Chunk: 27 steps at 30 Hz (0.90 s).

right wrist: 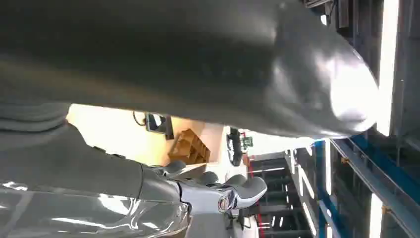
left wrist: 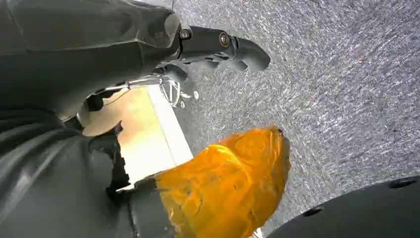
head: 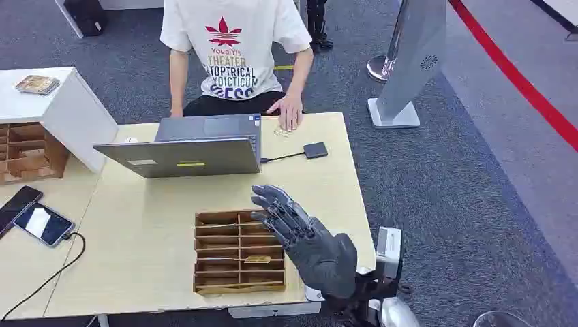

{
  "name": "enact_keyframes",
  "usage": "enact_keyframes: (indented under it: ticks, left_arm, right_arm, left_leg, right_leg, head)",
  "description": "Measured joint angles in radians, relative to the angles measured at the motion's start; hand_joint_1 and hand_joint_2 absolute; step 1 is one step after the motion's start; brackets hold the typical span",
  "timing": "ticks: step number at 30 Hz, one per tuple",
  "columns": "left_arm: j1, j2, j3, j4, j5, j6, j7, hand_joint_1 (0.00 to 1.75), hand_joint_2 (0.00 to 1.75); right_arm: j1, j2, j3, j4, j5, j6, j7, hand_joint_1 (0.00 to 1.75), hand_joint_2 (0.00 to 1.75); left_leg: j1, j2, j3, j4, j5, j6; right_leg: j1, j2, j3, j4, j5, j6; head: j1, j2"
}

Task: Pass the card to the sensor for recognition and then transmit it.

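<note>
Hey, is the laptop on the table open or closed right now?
Open. In the head view the laptop has its lid raised toward the robot, keyboard facing the seated person.

We see the right hand (head: 308,238) at the tray's (head: 225,253) upper right corner; the person (head: 235,54) is cut off at the far edge.

**Dark hand, silver arm**

The right hand (head: 307,242) shows dark grey, segmented fingers and a glossy palm shell on a silver forearm. In the left wrist view, the left hand (left wrist: 218,47) reveals round screws at grey finger links.
</note>
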Motion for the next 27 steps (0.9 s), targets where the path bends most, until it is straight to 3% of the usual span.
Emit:
enact_keyframes:
  ticks: [12,18,19,24,27]
  left_arm:
    - [0.003,-0.010,-0.007,0.000,-0.014,0.018,0.000,0.00,0.00]
    - [0.008,-0.018,-0.002,0.000,0.056,0.023,-0.005,0.00,0.00]
    - [0.009,-0.019,0.001,0.000,0.069,0.024,-0.009,0.00,0.00]
    - [0.018,-0.024,0.029,0.000,0.119,0.031,-0.020,0.00,0.00]
    - [0.020,-0.025,0.053,0.000,0.154,0.024,-0.022,0.00,0.00]
  right_arm:
    - [0.054,-0.034,-0.001,-0.029,0.005,0.007,-0.026,0.00,0.00]
    - [0.076,-0.048,-0.012,-0.042,0.010,0.018,-0.043,0.00,0.00]
    - [0.077,-0.050,-0.015,-0.042,0.016,0.018,-0.046,0.00,1.75]
    - [0.073,-0.058,-0.026,-0.042,0.062,-0.007,-0.057,0.00,1.75]
    - [0.044,-0.063,-0.029,-0.041,0.140,-0.069,-0.059,0.00,1.75]
  left_leg:
    - [0.000,0.000,0.000,0.000,0.000,0.000]
    - [0.000,0.000,0.000,0.000,0.000,0.000]
    - [0.000,0.000,0.000,0.000,0.000,0.000]
    - [0.000,0.000,0.000,0.000,0.000,0.000]
    - [0.000,0.000,0.000,0.000,0.000,0.000]
  right_leg:
    - [0.000,0.000,0.000,0.000,0.000,0.000]
    - [0.000,0.000,0.000,0.000,0.000,0.000]
    - [0.000,0.000,0.000,0.000,0.000,0.000]
    - [0.000,0.000,0.000,0.000,0.000,0.000]
    - [0.000,0.000,0.000,0.000,0.000,0.000]
  head:
    - [0.000,0.000]
    - [0.000,0.000]
    - [0.000,0.000]
    - [0.000,0.000]
    - [0.000,0.000]
